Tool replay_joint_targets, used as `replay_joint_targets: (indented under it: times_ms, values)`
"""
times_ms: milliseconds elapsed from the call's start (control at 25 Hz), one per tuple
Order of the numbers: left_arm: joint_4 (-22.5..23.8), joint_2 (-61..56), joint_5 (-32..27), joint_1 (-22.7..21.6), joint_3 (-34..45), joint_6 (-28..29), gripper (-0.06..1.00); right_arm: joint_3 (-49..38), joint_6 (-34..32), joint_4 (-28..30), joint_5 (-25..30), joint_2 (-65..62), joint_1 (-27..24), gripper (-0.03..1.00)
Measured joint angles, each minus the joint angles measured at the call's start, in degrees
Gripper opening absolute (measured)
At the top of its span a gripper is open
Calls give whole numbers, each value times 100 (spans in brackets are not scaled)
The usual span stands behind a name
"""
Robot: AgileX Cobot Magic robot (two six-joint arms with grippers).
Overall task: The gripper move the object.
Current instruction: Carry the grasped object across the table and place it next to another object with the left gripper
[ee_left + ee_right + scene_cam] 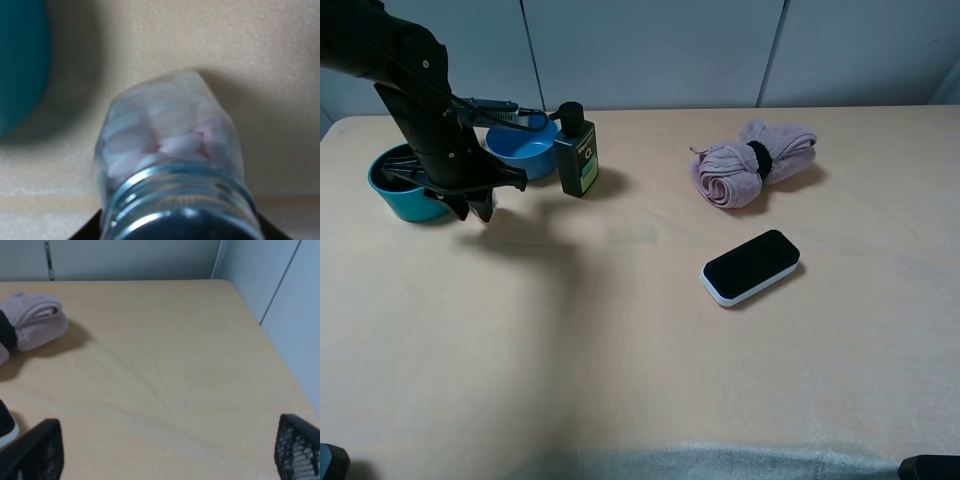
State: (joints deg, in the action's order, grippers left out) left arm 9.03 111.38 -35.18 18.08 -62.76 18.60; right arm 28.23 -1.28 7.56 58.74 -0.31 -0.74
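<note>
The black left arm reaches down at the far left of the table, and my left gripper (472,208) hangs just in front of a teal bowl (395,195). It is shut on the small clear glass jar (167,135), which fills the left wrist view with its pale whitish-pink contents and ribbed silver cap toward the camera. Dark fingers (89,233) show at the cap's sides. The jar is mostly hidden by the gripper in the high view. My right gripper (165,450) is open and empty, well above bare table at the front right.
A second blue bowl (520,150) and a black pump bottle with a green label (577,150) stand just right of the left arm. A rolled pink towel (752,165) and a black-and-white device (750,267) lie right of centre. The table's right edge (260,325) is near the right gripper.
</note>
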Motion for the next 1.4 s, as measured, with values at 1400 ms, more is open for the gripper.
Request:
replay_joint_targets:
  times_ms: [1400]
  values:
    - [0, 98, -22, 0, 0, 5, 75, 0, 0, 0, 0, 0, 0, 64]
